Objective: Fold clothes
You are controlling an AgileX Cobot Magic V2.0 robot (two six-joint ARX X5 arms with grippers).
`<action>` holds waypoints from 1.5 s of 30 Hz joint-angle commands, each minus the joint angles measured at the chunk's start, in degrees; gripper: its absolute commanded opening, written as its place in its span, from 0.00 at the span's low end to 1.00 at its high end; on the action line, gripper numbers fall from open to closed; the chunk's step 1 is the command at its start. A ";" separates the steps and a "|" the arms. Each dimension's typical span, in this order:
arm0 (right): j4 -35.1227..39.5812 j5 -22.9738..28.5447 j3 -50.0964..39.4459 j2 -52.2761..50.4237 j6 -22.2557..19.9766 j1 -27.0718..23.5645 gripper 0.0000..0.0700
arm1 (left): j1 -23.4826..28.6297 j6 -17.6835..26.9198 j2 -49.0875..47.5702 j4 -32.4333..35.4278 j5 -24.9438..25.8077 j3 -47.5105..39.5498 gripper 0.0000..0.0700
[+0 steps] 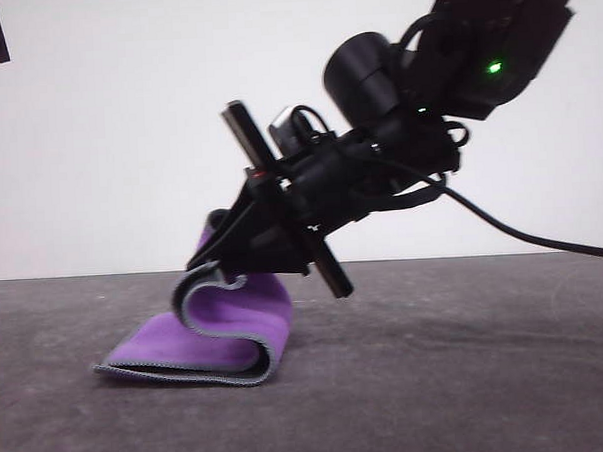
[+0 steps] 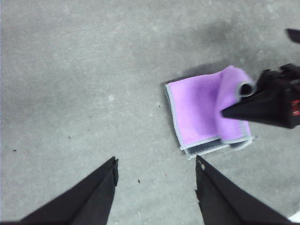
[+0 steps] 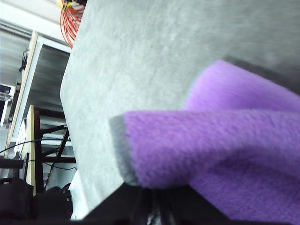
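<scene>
Under the right gripper (image 1: 208, 252), the cloth (image 1: 221, 325) curls purple; left wrist view reveals charcoal underside.

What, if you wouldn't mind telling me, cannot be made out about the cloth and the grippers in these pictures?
- Front view: the right gripper covers the lifted edge of the cloth, so the pinch point is hidden.
- Right wrist view: the cloth fills the foreground, blurred; the jaws are cut off by the frame edge.
- Left wrist view: the left gripper is open above the table; the cloth's dark face is mostly hidden by the fold.
</scene>
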 commanded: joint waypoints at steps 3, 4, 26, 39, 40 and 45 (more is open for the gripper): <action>0.48 -0.04 3.18 2.87 1.02 1.63 0.01 | -0.07 -0.39 0.28 0.31 -0.13 0.94 0.46; 0.47 0.00 3.61 3.12 1.02 1.88 0.01 | -0.07 -0.39 0.28 0.30 -0.13 0.94 0.46; -13.08 5.08 4.21 -3.76 -16.15 -1.42 0.52 | -0.07 -0.37 0.28 0.24 -0.13 0.94 0.46; -43.34 17.43 2.39 -24.37 -38.31 -20.42 0.52 | 0.00 -0.49 0.31 1.54 -0.15 0.94 0.46; -44.26 17.49 1.77 -26.04 -39.11 -22.72 0.52 | 0.00 -0.50 0.32 1.70 -0.15 0.94 0.46; -50.24 18.52 -0.82 -33.39 -43.98 -34.33 0.52 | 0.00 -0.77 0.35 1.75 -0.15 0.94 0.46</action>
